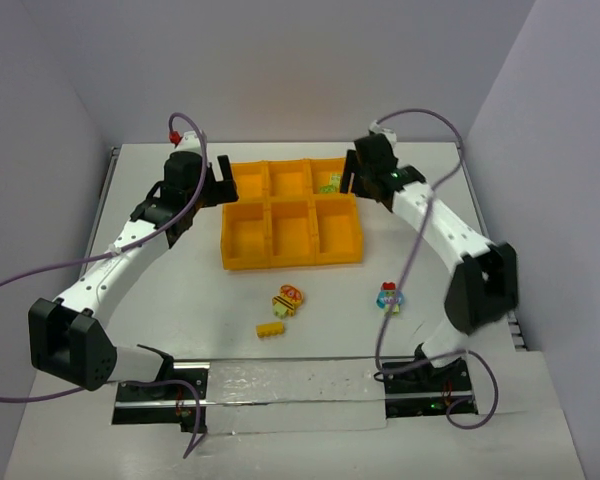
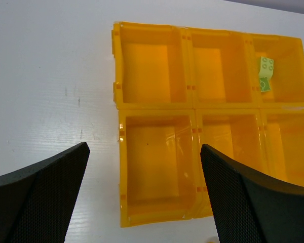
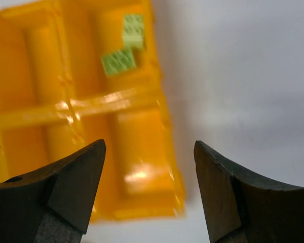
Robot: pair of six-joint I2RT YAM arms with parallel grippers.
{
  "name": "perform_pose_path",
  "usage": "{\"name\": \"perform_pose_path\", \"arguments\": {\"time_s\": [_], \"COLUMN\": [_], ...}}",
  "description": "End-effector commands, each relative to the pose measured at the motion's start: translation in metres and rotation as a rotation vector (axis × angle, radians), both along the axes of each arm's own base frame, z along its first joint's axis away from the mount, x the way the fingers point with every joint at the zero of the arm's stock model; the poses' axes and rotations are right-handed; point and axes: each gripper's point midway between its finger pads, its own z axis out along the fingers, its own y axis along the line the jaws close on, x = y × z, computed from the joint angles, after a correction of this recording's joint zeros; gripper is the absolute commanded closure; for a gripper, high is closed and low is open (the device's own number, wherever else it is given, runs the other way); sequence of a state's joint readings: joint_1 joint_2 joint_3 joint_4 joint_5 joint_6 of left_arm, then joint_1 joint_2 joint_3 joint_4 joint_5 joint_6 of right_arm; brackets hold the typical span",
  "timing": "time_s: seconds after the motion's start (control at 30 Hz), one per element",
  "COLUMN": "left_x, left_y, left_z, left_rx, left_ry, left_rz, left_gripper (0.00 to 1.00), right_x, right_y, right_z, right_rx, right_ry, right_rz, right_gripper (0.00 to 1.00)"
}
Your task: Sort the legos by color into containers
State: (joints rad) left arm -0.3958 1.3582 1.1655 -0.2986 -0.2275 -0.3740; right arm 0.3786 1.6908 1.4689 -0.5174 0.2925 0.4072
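The right end effector (image 3: 148, 152) and left end effector (image 2: 144, 147) both gape apart, empty. Moving low, the right could clip the tray (image 3: 20, 114) wall beneath it, jolting the green legos (image 3: 118, 62) ahead.

Both end effectors (image 2: 144, 147) (image 3: 149, 144) agape

White arms (image 1: 130, 255), black joints (image 1: 70, 345), purple cables (image 1: 425, 112)
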Motion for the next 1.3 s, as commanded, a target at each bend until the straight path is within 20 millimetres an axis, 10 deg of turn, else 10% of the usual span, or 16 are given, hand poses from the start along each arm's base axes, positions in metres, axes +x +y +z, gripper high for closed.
{"name": "perform_pose_path", "arguments": {"time_s": [0.0, 0.1, 0.37, 0.93, 1.27], "left_x": [0.000, 0.002, 0.001, 0.001, 0.001], "left_y": [-0.009, -0.015, -0.022, -0.021, -0.020], "left_z": [0.033, 0.035, 0.026, 0.020, 0.020], "left_rx": [-0.034, -0.040, -0.041, -0.030, -0.027], "left_ry": [-0.070, -0.074, -0.051, -0.043, -0.041], "left_rz": [-0.022, -0.038, -0.051, -0.043, -0.039], "left_gripper": [0.01, 0.01, 0.01, 0.01, 0.01], "right_x": [-0.070, -0.133, -0.211, -0.223, -0.214], "right_y": [-0.030, -0.046, -0.077, -0.066, 0.000], "right_z": [-0.013, -0.055, -0.095, -0.145, -0.144], "right_rx": [0.041, 0.108, 0.229, 0.238, 0.188], "right_ry": [0.003, 0.114, 0.157, 0.288, 0.327], "right_rz": [-0.060, -0.141, -0.362, -0.351, -0.087], "right_gripper": [0.22, 0.17, 0.13, 0.09, 0.09]}}
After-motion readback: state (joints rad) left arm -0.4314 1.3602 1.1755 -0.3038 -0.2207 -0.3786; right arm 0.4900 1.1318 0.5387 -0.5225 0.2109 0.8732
